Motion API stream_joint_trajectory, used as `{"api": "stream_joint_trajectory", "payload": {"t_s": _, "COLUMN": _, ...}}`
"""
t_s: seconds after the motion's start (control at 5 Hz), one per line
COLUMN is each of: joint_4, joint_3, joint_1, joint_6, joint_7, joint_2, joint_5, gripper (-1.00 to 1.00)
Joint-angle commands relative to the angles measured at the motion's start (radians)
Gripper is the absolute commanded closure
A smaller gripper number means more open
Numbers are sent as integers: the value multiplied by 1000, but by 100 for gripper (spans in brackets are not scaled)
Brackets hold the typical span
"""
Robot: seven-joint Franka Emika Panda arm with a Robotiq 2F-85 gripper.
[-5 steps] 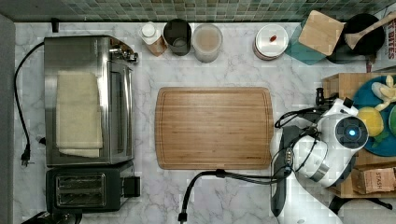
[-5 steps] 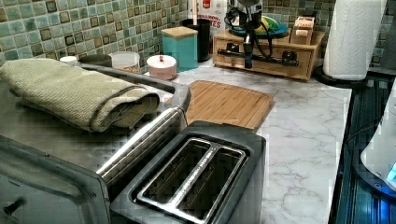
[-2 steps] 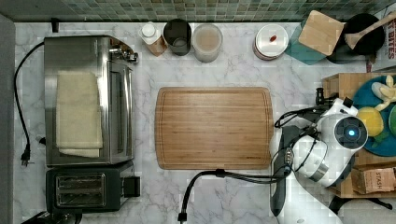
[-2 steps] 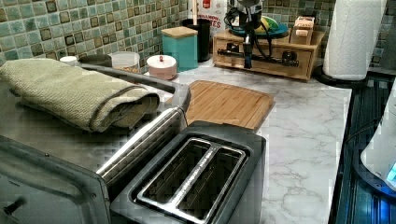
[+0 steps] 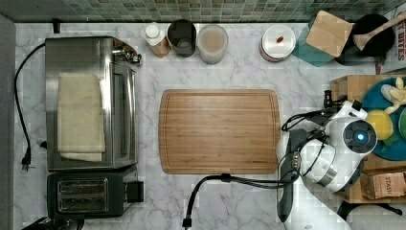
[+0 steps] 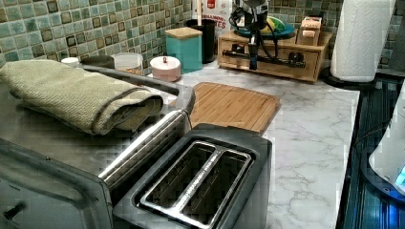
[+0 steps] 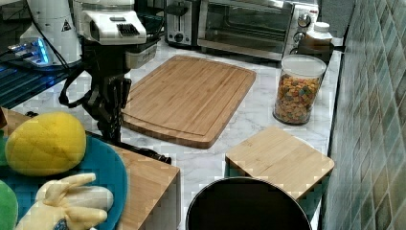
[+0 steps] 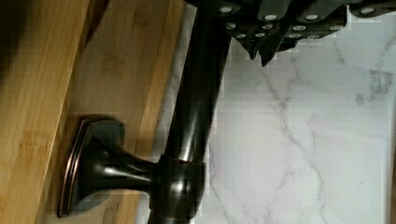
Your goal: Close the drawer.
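**A:** What is sitting at the top view's far left?

**B:** A folded towel (image 5: pixel 80 115) is lying on top of a steel toaster oven (image 5: pixel 119 103). A black toaster (image 5: pixel 91 194) is standing just beside it, toward the top view's bottom edge.

**A:** And moving right?

**B:** A wooden cutting board (image 5: pixel 219 130) is lying flat in the middle of the marble counter (image 5: pixel 225 201). Jars are lining the tiled wall beyond it.

**A:** Where is the robot working?

**B:** At the top view's right, the white arm (image 5: pixel 335 153) is reaching over the counter's end. In the left view, its gripper (image 6: pixel 253 59) is pointing straight down in front of the drawer (image 6: pixel 310 64).

**A:** Where is the drawer itself?

**B:** It is sitting in a light-wood stand at the top view's right edge, well apart from the board. A teal plate (image 5: pixel 390 152) with a yellow fruit (image 5: pixel 380 123) is resting on the stand.

**A:** Is the gripper holding anything?

**B:** I cannot tell. In the wrist view, the black bar handle (image 8: pixel 196 116) is running right alongside the gripper. The gripper is standing nearly shut, but whether it is clamping the bar cannot be made out.
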Motion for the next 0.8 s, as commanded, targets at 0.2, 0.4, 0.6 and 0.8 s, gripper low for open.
{"api": "stream_joint_trajectory", "payload": {"t_s": 0.2, "joint_4": 165, "joint_3": -111, "joint_1": -95, "joint_6": 90, "joint_7": 10, "joint_2": -11, "joint_5": -20, "gripper": 100}}
{"api": "stream_joint_trajectory", "payload": {"t_s": 0.4, "joint_4": 165, "joint_3": -115, "joint_1": -92, "joint_6": 91, "joint_7": 8, "joint_2": -11, "joint_5": -18, "gripper": 100}}
{"api": "stream_joint_trajectory", "payload": {"t_s": 0.6, "joint_4": 166, "joint_3": -89, "joint_1": -117, "joint_6": 90, "joint_7": 19, "joint_2": -14, "joint_5": -35, "gripper": 100}}
{"api": "stream_joint_trajectory", "payload": {"t_s": 0.8, "joint_4": 165, "joint_3": -109, "joint_1": -98, "joint_6": 90, "joint_7": 11, "joint_2": -11, "joint_5": -22, "gripper": 100}}
